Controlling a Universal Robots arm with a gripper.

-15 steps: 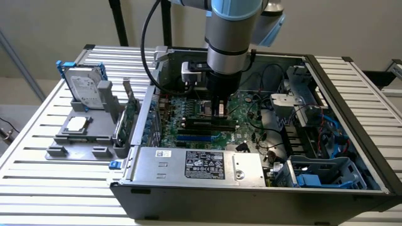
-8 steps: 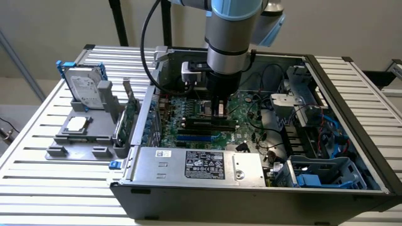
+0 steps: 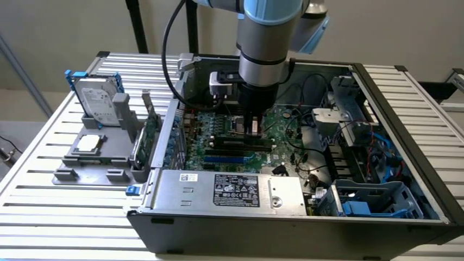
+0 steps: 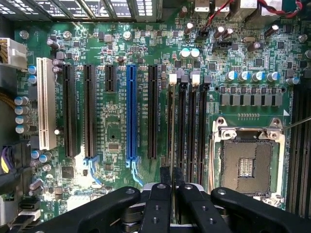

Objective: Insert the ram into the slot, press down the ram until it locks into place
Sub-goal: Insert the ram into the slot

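My gripper (image 3: 254, 129) reaches down into the open computer case over the green motherboard (image 3: 217, 155). In the wrist view its two black fingers (image 4: 165, 178) stand close together, shut on the ram (image 4: 173, 131). The ram shows edge-on as a thin line. It stands along the slot (image 4: 172, 80), the black memory socket with a white end clip that lies closest to the blue slot (image 4: 131, 116). Whether it is seated in the slot I cannot tell. Identical black sockets (image 4: 191, 126) run parallel beside it, toward the silver CPU socket (image 4: 248, 162).
Black expansion slots (image 4: 69, 111) and a white one (image 4: 47, 104) lie beyond the blue slot. In the exterior view a power supply (image 3: 232, 190) fills the case front and a drive cage (image 3: 377, 201) the right. A grey fixture (image 3: 91, 157) with a hard drive (image 3: 98, 103) stands left of the case.
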